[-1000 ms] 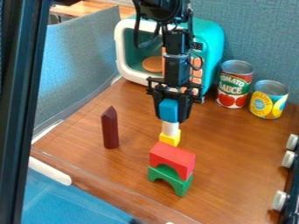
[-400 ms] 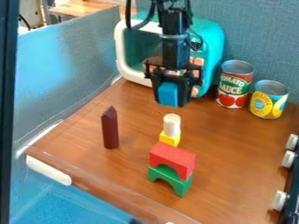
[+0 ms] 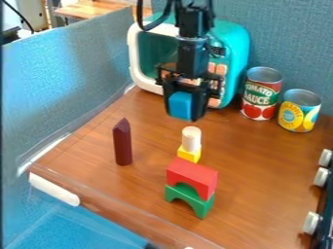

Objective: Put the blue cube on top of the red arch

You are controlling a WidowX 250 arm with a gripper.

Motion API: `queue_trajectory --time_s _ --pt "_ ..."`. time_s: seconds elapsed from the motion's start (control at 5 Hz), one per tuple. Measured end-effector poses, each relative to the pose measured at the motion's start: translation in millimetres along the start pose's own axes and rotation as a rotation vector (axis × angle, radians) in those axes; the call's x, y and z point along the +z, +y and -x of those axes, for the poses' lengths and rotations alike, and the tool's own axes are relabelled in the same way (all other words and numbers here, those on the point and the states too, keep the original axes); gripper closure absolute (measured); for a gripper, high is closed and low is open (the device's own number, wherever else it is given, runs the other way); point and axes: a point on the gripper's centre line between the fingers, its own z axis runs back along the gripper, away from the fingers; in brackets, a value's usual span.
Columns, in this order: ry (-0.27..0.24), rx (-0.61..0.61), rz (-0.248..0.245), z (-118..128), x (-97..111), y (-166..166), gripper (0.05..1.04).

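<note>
Pincer (image 3: 184,116): gripping the cube (image 3: 180,105), its fingers parted by about the cube's width; it has come up and a little left since the first frame, and slightly left since the second.
Partition (image 3: 78,73): grey-blue, at the left; more of it shows, as the broad dark upright of the earlier frames has slid almost out at the left edge.
Handle (image 3: 54,189): white, low at left, where it was in the second frame.
Post (image 3: 122,143): dark red-brown, pointed, upright, unmoved.
Oven (image 3: 232,53): teal with a white rim, behind the pincer; its pinkish buttons and dark display are in the same place.
Cube: blue, held in the air in front of the oven.
Cylinder (image 3: 191,138): white, standing on the yellow block (image 3: 189,154); its top, hidden by the cube in the first frame, now shows.
Red arch (image 3: 193,175): on the green arch (image 3: 190,198), in front of the yellow block; perhaps touching it, hard to be sure.
Red can (image 3: 261,95): green-and-red label with lettering and tomatoes, unmoved.
Yellow can (image 3: 300,112): just beside it, label yellow and blue, also lettered.
Knobs (image 3: 312,222): pale, at the right edge.
</note>
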Motion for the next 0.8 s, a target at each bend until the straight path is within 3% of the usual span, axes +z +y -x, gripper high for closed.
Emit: queue_trajectory --time_s 0.2,0.4,0.6,0.8 --pt "-0.033 -0.106 -0.026 33 7 -29 0.473" --pt "-0.055 -0.125 0.018 62 13 -40 0.473" --pt "-0.025 -0.133 0.044 75 4 -45 0.473" --pt "-0.018 -0.119 0.018 76 -8 -43 0.473"
